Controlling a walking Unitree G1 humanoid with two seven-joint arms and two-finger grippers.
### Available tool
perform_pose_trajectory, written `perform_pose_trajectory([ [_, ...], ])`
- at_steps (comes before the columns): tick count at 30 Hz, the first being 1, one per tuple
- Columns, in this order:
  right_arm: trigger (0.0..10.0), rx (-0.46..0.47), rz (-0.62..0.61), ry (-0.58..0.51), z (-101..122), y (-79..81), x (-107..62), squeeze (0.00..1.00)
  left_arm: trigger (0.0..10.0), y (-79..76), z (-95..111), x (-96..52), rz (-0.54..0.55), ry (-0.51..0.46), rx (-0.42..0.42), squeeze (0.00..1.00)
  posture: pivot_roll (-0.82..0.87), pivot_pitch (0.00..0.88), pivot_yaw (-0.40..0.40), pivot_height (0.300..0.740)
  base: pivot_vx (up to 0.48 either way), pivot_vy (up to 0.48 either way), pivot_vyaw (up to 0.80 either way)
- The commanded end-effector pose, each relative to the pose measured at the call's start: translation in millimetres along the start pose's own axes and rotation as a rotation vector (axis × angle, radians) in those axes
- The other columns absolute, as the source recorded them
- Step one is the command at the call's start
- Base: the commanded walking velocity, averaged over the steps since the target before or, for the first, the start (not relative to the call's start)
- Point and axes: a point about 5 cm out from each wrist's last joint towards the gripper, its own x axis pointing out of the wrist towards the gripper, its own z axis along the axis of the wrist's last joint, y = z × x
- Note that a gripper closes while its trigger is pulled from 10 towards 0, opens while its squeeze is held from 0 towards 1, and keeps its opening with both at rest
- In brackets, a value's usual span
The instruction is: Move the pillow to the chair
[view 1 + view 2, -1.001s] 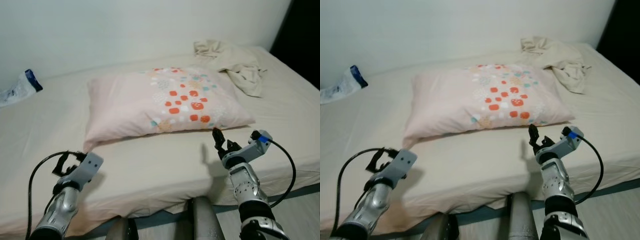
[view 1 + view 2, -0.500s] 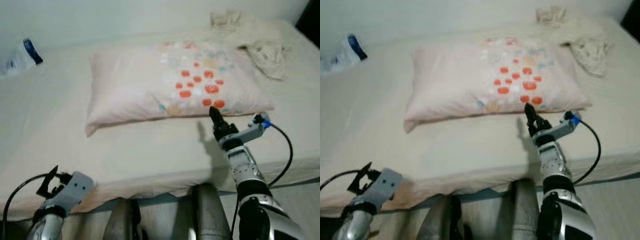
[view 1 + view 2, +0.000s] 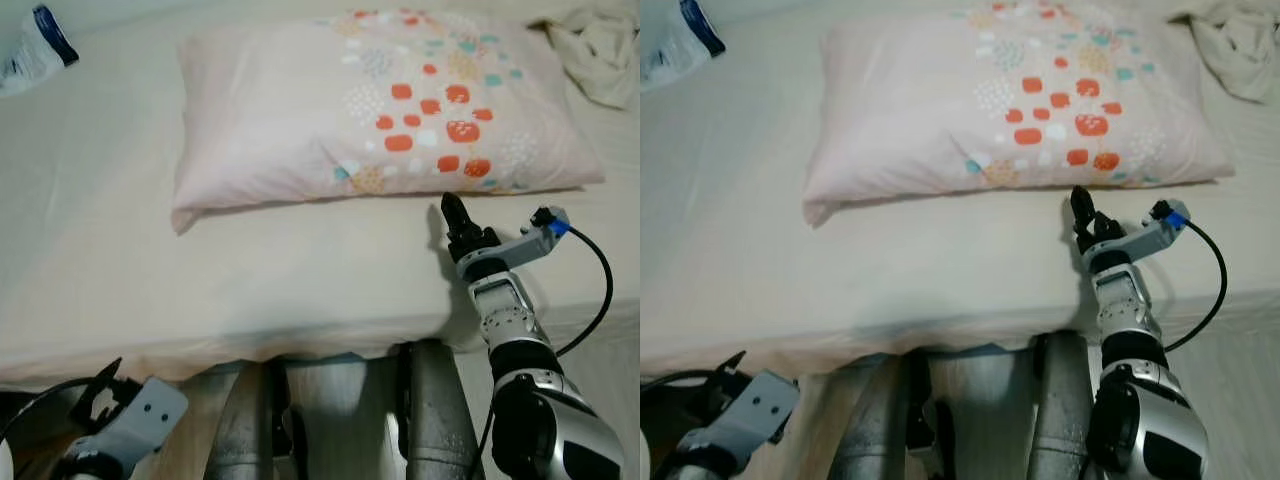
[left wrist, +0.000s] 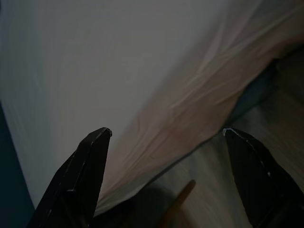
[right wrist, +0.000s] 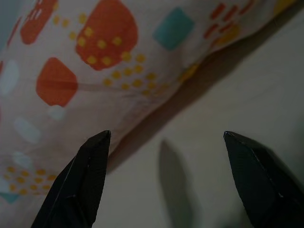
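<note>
pillow (image 3: 300, 110): pale pink, with a patch of orange-red, white, teal and yellow blocks toward one end; the orange blocks carried small yellow dots
bed (image 3: 90, 270): cream sheet, plain
crumpled cloth (image 3: 600, 45): off-white, plain
plastic packet (image 3: 30, 55): clear-white with a dark blue end
right end effector (image 3: 452, 213): black fingers on a silver arm, blue mark at the wrist
left end effector (image 4: 164, 142): black fingers

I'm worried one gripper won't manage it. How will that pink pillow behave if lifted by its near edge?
The pillow looks plump and soft, so it will probably sag and fold rather than stay flat. Its thin cloth edge likely pinches easily. With the right gripper open just right of the near edge's middle, the far end may drag along the bed.
</note>
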Motion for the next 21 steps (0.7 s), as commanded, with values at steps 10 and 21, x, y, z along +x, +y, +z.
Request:
perform_pose_trajectory([
  [10, 10.0, 0.006, 0.223, -0.036, 11, 38.9, 18.5, 0.00, 10.0, -3.6, -6, -22.3, -0.081, 0.086, 0.017, 0.00, 0.09, 0.643, 0.198, 0.605, 0.000, 0.000, 0.00],
  [21, 10.0, -0.046, 0.267, -0.158, 64, 51.3, 33.3, 0.00, 10.0, -3.4, -2, -37.9, -0.120, 0.118, 0.021, 0.00, 0.12, 0.668, 0.209, 0.605, 0.000, 0.000, 0.00],
])
